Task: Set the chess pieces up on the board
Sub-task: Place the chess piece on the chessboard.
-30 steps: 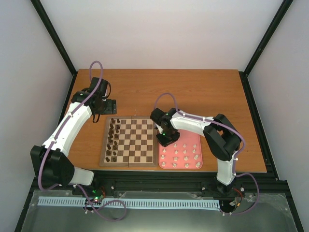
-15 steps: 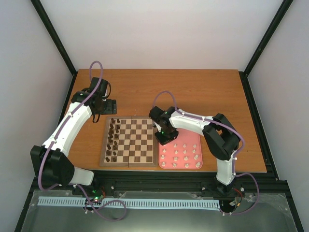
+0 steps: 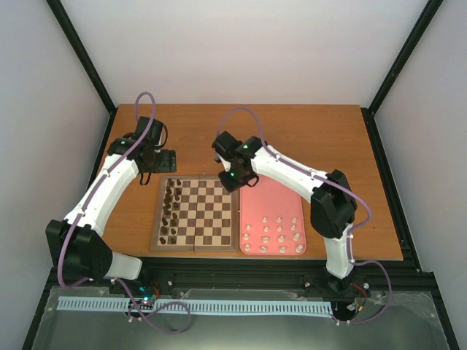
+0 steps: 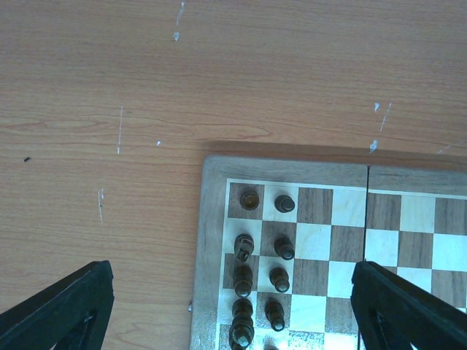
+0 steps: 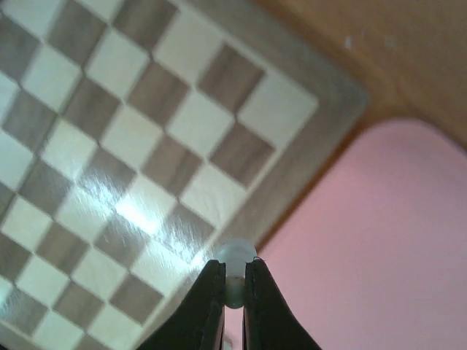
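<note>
Right end effector point(image 5: 233, 288) clamped on a cream chess piece point(image 5: 238, 257).
It hangs over the board point(image 5: 321, 120) corner by the pink tray point(image 5: 387, 240); left end effector point(image 4: 233, 310) fingers spread apart.

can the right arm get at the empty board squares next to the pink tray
Probably yes. The right gripper, shut on a cream chess piece, hangs over the corner of the board by the pink tray; those squares are bare, and the dark pieces stand along the opposite edge.
</note>
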`<move>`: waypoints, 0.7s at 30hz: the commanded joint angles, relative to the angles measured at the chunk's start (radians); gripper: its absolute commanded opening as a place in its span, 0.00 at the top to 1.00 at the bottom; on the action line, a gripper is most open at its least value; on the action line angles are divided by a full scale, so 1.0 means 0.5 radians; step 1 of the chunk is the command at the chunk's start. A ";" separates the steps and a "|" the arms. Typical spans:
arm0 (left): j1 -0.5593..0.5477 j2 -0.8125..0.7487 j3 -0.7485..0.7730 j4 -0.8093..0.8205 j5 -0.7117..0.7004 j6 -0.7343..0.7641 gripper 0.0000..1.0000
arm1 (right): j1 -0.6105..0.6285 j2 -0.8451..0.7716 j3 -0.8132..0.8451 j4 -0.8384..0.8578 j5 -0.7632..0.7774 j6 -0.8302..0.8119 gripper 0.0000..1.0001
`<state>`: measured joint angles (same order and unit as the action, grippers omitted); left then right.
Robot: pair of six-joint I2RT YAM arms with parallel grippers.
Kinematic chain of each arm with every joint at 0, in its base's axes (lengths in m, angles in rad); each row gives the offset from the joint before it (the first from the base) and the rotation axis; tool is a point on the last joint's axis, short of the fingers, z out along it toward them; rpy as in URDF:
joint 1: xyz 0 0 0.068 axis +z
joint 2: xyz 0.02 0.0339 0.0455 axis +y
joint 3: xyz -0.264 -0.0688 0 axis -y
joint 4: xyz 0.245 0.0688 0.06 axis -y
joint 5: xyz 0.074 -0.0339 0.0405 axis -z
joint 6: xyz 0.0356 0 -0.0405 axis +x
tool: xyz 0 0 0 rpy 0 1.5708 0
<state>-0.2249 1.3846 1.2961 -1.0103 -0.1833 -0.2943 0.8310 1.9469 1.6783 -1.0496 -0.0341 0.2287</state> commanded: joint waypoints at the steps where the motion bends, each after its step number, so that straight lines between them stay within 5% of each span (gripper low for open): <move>1: 0.014 -0.051 0.034 0.012 -0.016 0.027 0.00 | 0.016 0.273 0.308 -0.121 0.009 -0.068 0.97; 9: 0.014 -0.048 0.041 0.002 -0.003 0.024 0.00 | 0.016 0.694 0.910 -0.249 0.009 -0.116 0.97; 21: 0.015 -0.030 0.022 0.019 0.028 0.021 0.00 | -0.009 0.890 1.074 -0.257 0.014 -0.138 0.97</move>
<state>-0.2249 1.3846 1.2961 -1.0107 -0.1787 -0.2943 0.8310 2.3558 2.1883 -1.1591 -0.0338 0.1719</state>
